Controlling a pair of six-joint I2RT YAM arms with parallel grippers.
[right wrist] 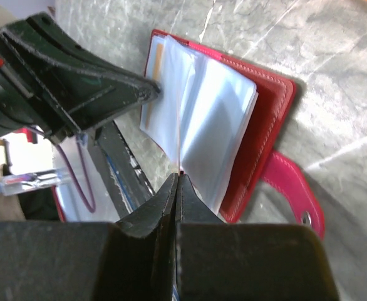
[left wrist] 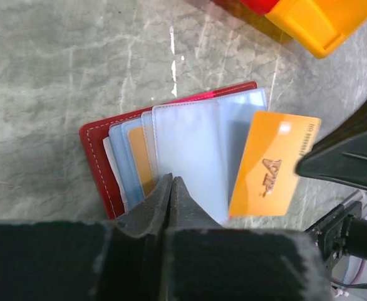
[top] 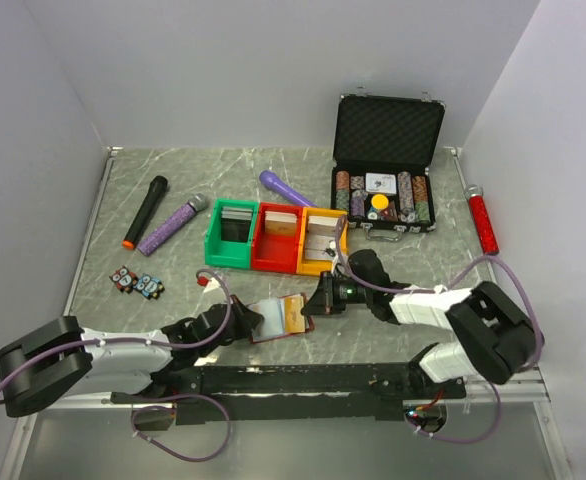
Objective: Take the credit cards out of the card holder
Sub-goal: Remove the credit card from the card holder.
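Observation:
The dark-red card holder (top: 269,320) lies open on the table between the two arms, its pale blue sleeves (left wrist: 190,150) fanned out over the red cover (left wrist: 96,157). My left gripper (left wrist: 173,182) is shut, with its tips pressing on the near edge of the sleeves. An orange credit card (left wrist: 272,164) sticks out past the sleeves to the right. My right gripper (right wrist: 180,177) is shut on that card, which appears edge-on at the tips in the right wrist view. Another orange card (left wrist: 139,164) sits inside a sleeve. The snap tab (right wrist: 296,191) lies flat on the table.
Green (top: 231,235), red (top: 278,237) and yellow (top: 323,242) bins stand just behind the holder. An open black case of poker chips (top: 383,195) is at the back right. Microphones (top: 145,212) lie at the back left, and a red microphone (top: 485,222) lies along the right edge.

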